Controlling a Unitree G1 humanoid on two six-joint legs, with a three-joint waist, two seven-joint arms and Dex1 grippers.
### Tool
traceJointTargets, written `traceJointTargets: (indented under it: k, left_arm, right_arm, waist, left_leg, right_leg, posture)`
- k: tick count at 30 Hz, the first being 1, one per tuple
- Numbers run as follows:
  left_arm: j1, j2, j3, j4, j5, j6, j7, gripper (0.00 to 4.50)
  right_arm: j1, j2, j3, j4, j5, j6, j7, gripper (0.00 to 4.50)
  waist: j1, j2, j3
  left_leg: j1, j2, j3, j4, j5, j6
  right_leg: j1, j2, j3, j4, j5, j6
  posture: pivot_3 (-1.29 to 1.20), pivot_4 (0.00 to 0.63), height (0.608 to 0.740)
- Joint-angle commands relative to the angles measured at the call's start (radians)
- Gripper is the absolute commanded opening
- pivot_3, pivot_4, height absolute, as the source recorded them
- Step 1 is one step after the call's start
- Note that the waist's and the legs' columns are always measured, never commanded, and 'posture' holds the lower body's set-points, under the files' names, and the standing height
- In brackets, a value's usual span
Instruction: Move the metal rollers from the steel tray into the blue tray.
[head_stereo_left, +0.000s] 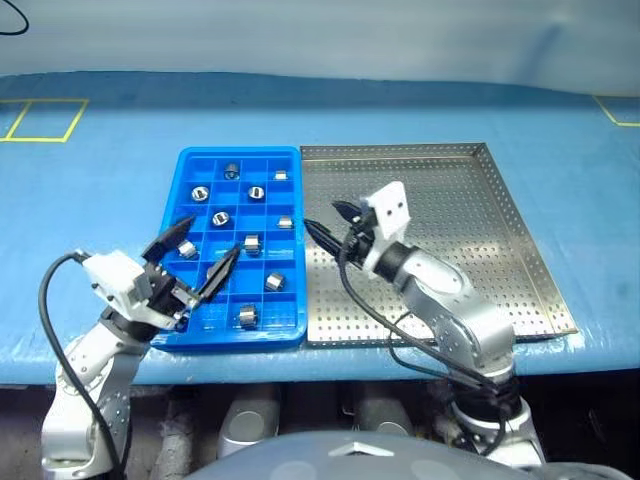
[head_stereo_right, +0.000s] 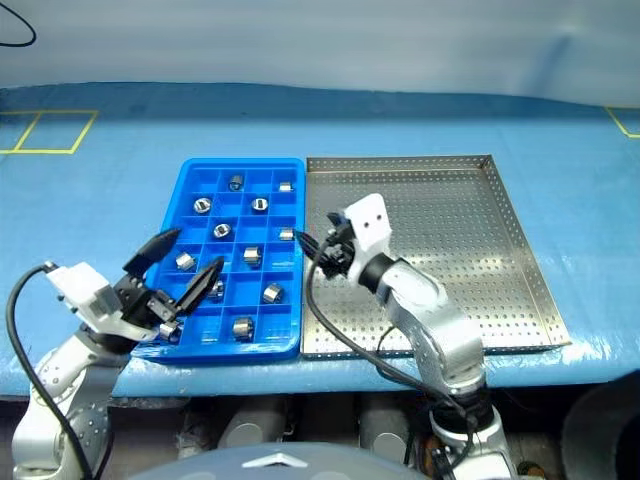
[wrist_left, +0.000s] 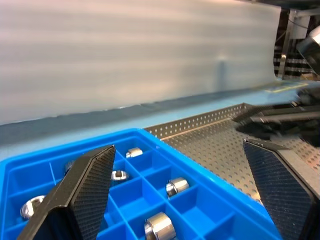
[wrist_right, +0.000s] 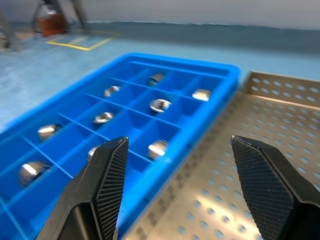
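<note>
The blue tray (head_stereo_left: 240, 151) lies on the table, and its right side touches the steel tray (head_stereo_left: 470, 230). Several metal rollers, such as one (head_stereo_left: 252, 243) mid-tray and one (head_stereo_left: 247, 316) near the front, sit singly in the blue compartments. My left gripper (head_stereo_left: 213, 237) hovers open over the blue tray's front left part, nothing between its fingers (wrist_left: 90, 185). My right gripper (head_stereo_left: 325, 220) is open and empty above the seam between the two trays, pointing toward the blue tray. The right wrist view shows its fingers (wrist_right: 107, 185) framing rollers (wrist_right: 159, 148) in the compartments.
Both trays rest on a blue-covered table (head_stereo_left: 120, 200) whose front edge runs just below them. Yellow tape marks lie at the far left (head_stereo_left: 45, 120) and far right (head_stereo_left: 620, 110). Black cables (head_stereo_left: 370, 310) hang along each arm.
</note>
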Motion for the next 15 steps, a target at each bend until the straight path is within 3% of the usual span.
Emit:
traceJointTargets:
  k: [1,7,15]
  left_arm:
    - [-0.051,-0.017,-0.037,-0.006,0.039,0.036,0.067,4.5]
    - [-0.106,-0.054,-0.114,0.039,0.138,0.138,0.195,4.5]
    - [-0.109,-0.043,-0.158,0.076,0.208,0.142,0.193,4.5]
  right_arm:
    - [0.086,0.027,-0.052,-0.072,0.003,-0.085,-0.042,3.47]
    - [0.261,0.016,-0.035,-0.091,-0.081,-0.216,-0.086,3.47]
    - [0.293,0.015,-0.053,-0.073,-0.131,-0.273,-0.128,3.47]
  waist:
    - [-0.013,0.0,0.0]
    - [-0.031,0.0,0.0]
    - [-0.035,0.0,0.0]
  left_leg:
    - [0.0,0.0,0.001,0.0,0.0,0.0]
    - [0.004,0.001,0.001,0.001,0.0,0.0]
    - [0.006,0.0,0.001,0.002,0.0,0.0]
  right_leg:
    - [0.0,0.0,0.001,0.0,0.0,0.0]
    - [0.004,0.001,0.001,0.0,0.0,0.0]
    - [0.005,0.001,0.002,0.0,0.0,0.0]
  posture:
    - [0.09,0.15,0.74]
    - [0.07,0.15,0.74]
    - [0.05,0.15,0.74]
